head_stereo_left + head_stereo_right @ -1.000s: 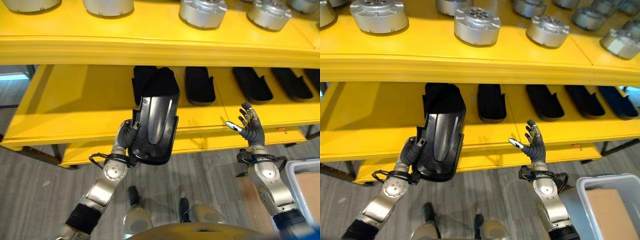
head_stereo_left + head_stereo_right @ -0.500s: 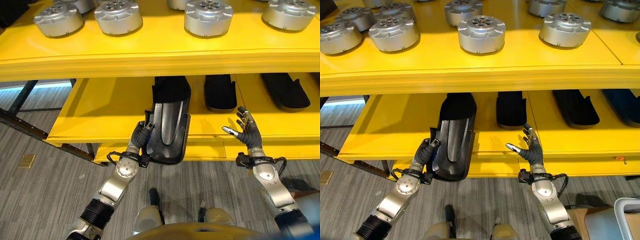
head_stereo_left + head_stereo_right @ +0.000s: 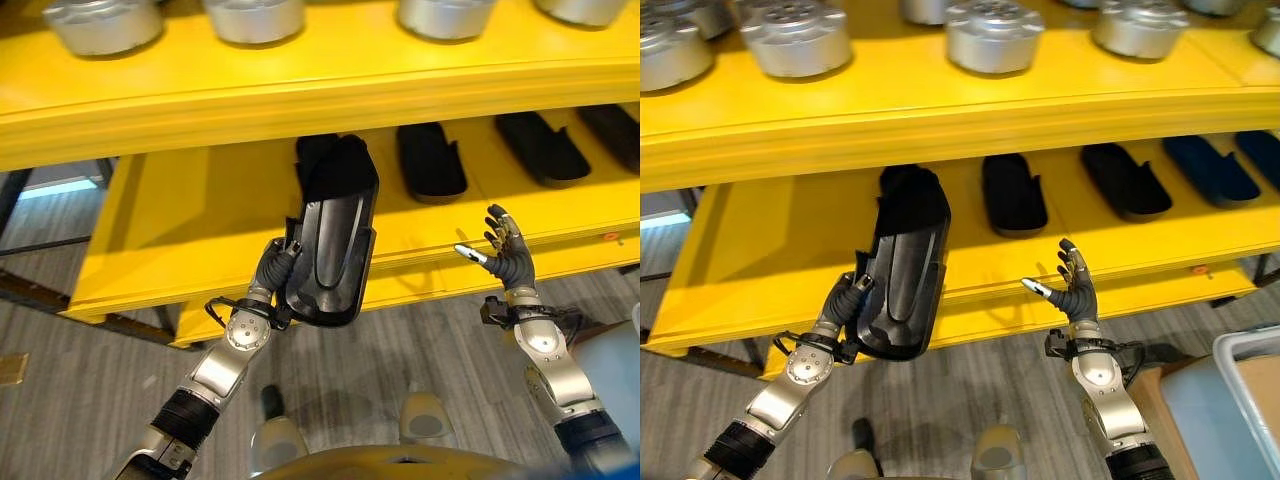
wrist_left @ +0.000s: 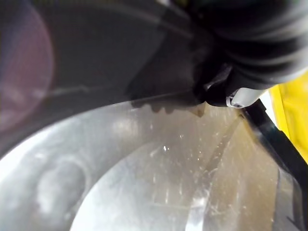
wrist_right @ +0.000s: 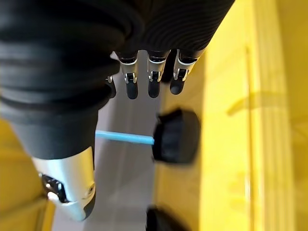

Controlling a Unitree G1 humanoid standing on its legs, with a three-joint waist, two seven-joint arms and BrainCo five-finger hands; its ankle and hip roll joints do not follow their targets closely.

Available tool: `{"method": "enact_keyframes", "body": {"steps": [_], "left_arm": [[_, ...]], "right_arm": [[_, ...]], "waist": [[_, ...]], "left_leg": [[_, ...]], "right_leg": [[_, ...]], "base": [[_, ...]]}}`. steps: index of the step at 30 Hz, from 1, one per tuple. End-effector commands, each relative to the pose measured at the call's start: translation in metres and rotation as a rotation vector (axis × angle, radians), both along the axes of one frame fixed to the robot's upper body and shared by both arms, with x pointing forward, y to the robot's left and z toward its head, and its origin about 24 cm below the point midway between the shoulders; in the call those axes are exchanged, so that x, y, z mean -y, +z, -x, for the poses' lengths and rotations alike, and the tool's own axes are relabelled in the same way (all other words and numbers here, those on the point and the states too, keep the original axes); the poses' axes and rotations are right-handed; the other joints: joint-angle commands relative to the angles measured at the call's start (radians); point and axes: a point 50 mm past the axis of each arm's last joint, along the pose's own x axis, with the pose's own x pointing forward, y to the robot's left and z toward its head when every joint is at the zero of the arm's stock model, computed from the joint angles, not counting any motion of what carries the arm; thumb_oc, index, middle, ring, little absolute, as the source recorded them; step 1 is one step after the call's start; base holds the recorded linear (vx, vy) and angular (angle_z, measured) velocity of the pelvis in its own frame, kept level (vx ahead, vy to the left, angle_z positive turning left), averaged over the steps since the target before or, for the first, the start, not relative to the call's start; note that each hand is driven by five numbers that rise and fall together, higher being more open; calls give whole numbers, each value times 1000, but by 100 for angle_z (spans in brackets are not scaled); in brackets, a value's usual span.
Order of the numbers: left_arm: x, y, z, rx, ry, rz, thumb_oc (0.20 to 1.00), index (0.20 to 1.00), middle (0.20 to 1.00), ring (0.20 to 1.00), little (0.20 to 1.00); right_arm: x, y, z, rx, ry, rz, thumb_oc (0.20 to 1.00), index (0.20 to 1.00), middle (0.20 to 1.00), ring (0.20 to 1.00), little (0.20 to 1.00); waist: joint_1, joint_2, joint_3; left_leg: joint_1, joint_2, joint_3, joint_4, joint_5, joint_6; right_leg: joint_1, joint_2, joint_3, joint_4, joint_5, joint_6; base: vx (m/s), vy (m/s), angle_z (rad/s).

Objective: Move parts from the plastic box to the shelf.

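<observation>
Left eye view: my left hand (image 3: 268, 275) grips a long glossy black moulded plastic part (image 3: 330, 255) at centre frame, in front of the yellow metal shelf (image 3: 190, 215).

My left fingers are curled round the part's lower left edge; its far end reaches over the lower shelf board, its near end hangs off the front lip, so I judge it not yet set down. My right hand (image 3: 1074, 293) hovers at centre right with fingers spread and relaxed, holding nothing. Similar black parts (image 3: 1014, 193) already lie in a row on the board toward the upper right; round silver metal housings (image 3: 998, 33) sit on the top shelf. A grey plastic box (image 3: 1245, 350) shows at lower right; I cannot tell what remains inside.
</observation>
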Motion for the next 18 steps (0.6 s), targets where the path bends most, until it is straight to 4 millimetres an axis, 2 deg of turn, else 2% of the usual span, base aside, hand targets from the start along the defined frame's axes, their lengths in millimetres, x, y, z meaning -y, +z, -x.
{"method": "enact_keyframes", "body": {"steps": [1,4,9,14,18], "left_arm": [[11,38,-7,193,8,111,200,200,200,200,200],[9,35,-5,157,15,108,200,200,200,200,200],[-1,41,5,199,35,80,200,200,200,200,200],[-5,53,7,269,64,65,200,200,200,200,200],[-10,71,-2,364,104,34,200,200,200,200,200]], "right_arm": [[13,30,-3,130,-18,6,1000,1000,1000,1000,1000],[8,27,0,97,10,-45,1000,1000,1000,1000,1000],[-1,49,7,204,72,-17,1000,1000,1000,1000,1000],[-7,60,6,226,125,-44,1000,1000,1000,1000,1000],[-16,77,4,292,230,-41,1000,1000,1000,1000,1000]], "waist": [[-1,82,-28],[10,73,-30],[49,41,-9],[77,26,14],[92,11,49]], "left_leg": [[101,83,5,-77,-42,4],[111,62,5,-85,-62,15],[76,54,6,-75,-78,27],[23,54,1,-52,-74,28],[-53,43,-31,1,-71,29]], "right_leg": [[-18,159,-57,48,-51,-77],[-8,141,-63,-7,-15,-53],[-14,128,-82,-49,13,-31],[-26,134,-81,-52,10,-32],[-54,157,-65,-15,-13,-45]], "base": [[79,241,2],[47,104,-13],[-28,-34,1],[-47,-49,0],[-57,-70,9]]}}
